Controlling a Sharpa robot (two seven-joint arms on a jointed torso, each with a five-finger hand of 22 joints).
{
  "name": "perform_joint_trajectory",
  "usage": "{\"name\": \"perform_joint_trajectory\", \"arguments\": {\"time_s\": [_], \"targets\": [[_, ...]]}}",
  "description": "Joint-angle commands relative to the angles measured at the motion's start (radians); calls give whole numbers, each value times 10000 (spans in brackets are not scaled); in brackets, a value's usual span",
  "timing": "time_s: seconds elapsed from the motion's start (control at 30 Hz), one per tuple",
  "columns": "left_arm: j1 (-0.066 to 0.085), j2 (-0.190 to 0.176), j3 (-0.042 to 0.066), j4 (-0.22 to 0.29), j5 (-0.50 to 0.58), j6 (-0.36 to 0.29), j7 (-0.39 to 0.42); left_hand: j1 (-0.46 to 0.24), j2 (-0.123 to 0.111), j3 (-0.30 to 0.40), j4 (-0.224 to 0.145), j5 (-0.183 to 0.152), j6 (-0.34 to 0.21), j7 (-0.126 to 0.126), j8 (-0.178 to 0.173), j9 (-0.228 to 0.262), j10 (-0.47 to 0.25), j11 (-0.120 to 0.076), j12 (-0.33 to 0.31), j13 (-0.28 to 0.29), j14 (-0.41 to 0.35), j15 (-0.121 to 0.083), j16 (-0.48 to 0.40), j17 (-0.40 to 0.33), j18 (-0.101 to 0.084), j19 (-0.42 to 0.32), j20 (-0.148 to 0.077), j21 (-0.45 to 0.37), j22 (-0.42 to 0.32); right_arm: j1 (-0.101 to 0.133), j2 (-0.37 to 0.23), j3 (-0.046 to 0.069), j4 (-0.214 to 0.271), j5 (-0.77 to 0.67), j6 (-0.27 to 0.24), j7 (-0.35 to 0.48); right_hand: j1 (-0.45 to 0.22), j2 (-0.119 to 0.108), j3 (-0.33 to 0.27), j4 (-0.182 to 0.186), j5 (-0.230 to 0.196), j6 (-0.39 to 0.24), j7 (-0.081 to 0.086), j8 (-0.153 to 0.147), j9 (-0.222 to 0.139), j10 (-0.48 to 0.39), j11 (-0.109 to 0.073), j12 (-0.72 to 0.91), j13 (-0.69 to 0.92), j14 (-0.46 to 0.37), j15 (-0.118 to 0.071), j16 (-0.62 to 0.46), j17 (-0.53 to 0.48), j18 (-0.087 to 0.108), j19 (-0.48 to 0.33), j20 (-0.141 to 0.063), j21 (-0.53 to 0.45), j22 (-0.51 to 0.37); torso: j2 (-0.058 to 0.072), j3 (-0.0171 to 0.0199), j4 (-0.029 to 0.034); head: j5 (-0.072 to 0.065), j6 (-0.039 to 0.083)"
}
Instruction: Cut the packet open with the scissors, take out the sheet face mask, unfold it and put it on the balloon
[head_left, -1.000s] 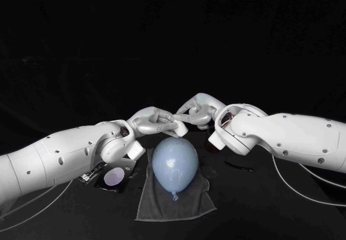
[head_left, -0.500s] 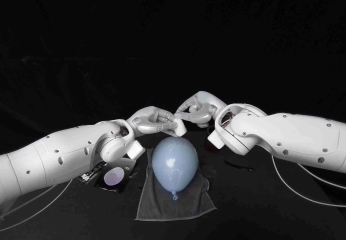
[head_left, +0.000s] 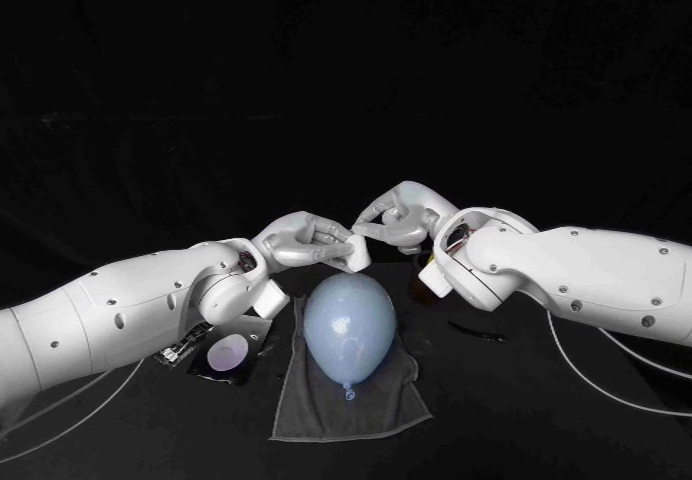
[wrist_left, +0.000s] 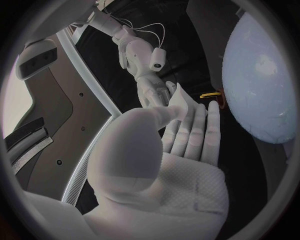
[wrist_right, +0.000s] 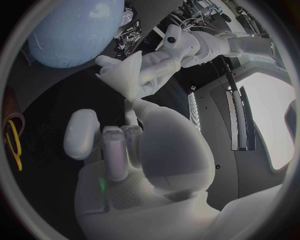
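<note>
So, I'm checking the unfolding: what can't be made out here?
Mask: head view, hidden between the left hand and right hand; how far unfolded, unclear.
Scissors: right wrist view, cut by the circle's rim; blades unseen.
Packet: head view, partly under the left arm; cut edge unreadable.

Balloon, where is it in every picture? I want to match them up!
Head view: the balloon lies mid-table on a grey cloth, nearer the robot than the left hand and right hand.
Left wrist view: the balloon is at the circle's rim, beside the left hand's fingers.
Right wrist view: at the rim, beyond the sheet mask.
Shared landmark: the left hand, holding the sheet mask with the right.
</note>
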Motion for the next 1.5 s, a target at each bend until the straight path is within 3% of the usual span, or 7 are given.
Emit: {"name": "perform_joint_trajectory", "arguments": {"time_s": [0.03, 0.93, 1.37, 1.5], "targets": [[6, -24, 6, 21, 162, -26, 12, 42, 43, 49, 7, 28, 66, 31, 70, 8, -7, -51, -8, 5, 85, -11, 27, 15, 162, 36, -32, 46, 14, 7, -127, 12, 18, -53, -334, 98, -106, -46, 494, -431, 25, 101, -35, 247, 338, 847, -40, 28, 2307, 1030, -76, 30, 2509, -52, 50, -44, 40, 456, -3, 3, -2, 2, 16], [6, -99, 2, 52, 742, -38, -222, 28, 29, 66, 0, 28, 79, 42, 74, 23, 11, -57, -6, 6, 94, -14, 30, 20, 160, 43, -37, 54, 14, 2, -718, 17, 307, 302, -680, 219, -349, -123, 771, -529, 25, 17, -32, 336, 412, 798, -37, -105, 2229, 1021, -73, 16, 2466, -37, 10, -46, -41, 436, -2, -3, 1, -21, 38], [0, -246, -4, 402, 1750, -31, -509, -40, -71, 104, -11, 29, 40, 215, 39, 47, 9, -108, -21, 1, 155, -45, 58, 42, 160, 55, -46, 71, 13, -61, -1017, 16, 526, 503, -1989, 994, -395, -191, 959, -678, 24, -1, -35, 405, 462, 827, -43, -39, 2273, 1043, -80, 51, 2572, -72, 95, -51, 122, 543, -4, 3, -2, -42, 81], [-9, -279, -5, 530, 2110, -15, -621, -86, -128, 126, -27, 29, -11, 523, 19, 81, -43, -223, -31, -2, 248, -110, 111, 77, 162, 64, -52, 86, 9, -69, -1073, 15, 598, 578, -2216, 1212, -410, -217, 999, -719, 24, -3, -37, 426, 477, 865, -43, 59, 2335, 1053, -81, 66, 2618, -79, 112, -52, 155, 565, -1, 5, 0, -54, 94]]}}
